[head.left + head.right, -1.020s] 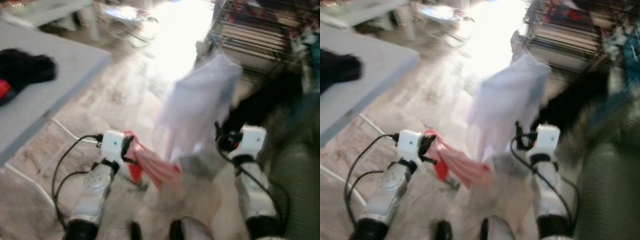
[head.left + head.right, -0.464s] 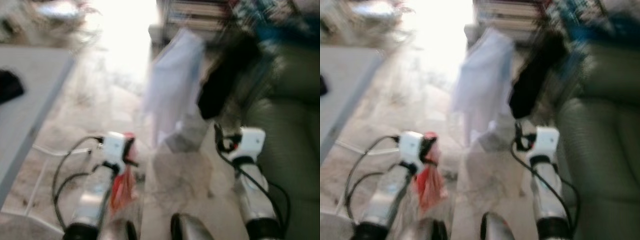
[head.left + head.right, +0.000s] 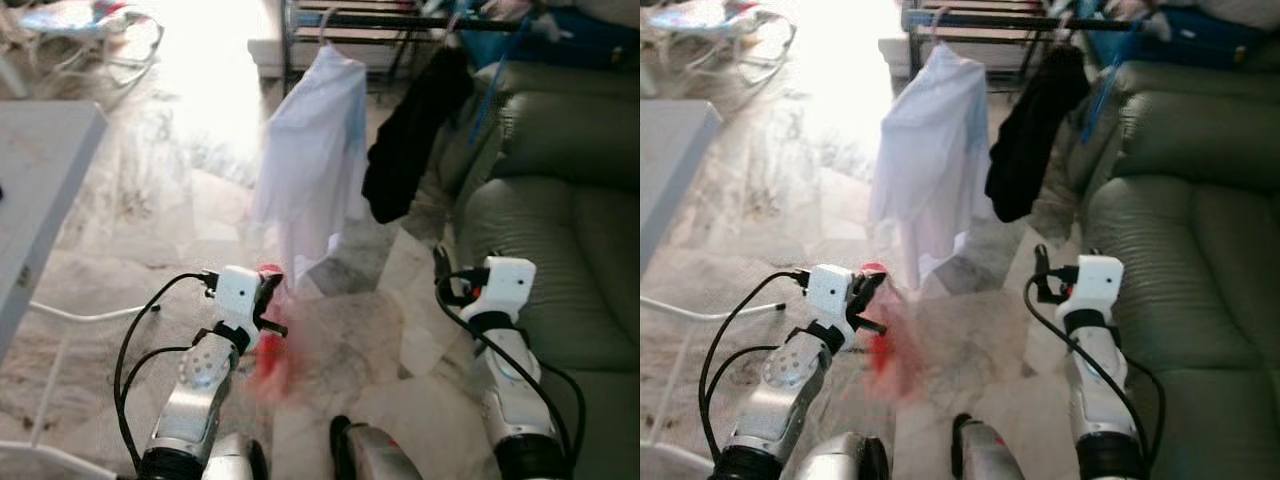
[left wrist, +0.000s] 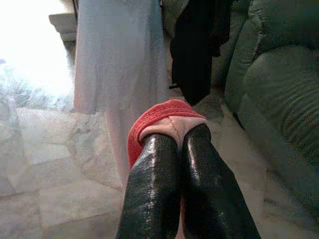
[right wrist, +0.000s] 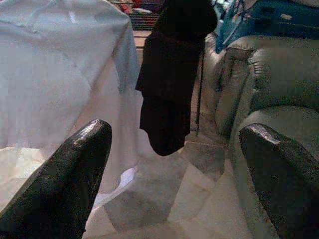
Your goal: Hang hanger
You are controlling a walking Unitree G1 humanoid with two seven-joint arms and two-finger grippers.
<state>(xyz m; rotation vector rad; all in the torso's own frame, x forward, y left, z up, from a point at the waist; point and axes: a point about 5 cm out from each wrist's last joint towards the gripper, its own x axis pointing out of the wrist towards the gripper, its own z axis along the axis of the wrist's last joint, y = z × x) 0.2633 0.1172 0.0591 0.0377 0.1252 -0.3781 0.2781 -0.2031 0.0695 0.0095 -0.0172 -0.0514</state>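
White shirt (image 3: 312,150) hanging off the dark rail (image 3: 400,20) up ahead, a black garment (image 3: 410,140) dangling just beside it toward the sofa. Green sofa (image 3: 560,220) runs along the right side, something blue (image 3: 590,45) lying on its back. Pale marble floor (image 3: 160,220) below, glare washing out the far part. Grey worktop (image 3: 35,190) corner at left, with white tubular legs beneath it.

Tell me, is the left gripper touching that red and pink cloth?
Touching. The left wrist view shows the left gripper with its two black fingers pressed together on the red and pink cloth, which bulges out past the fingertips.
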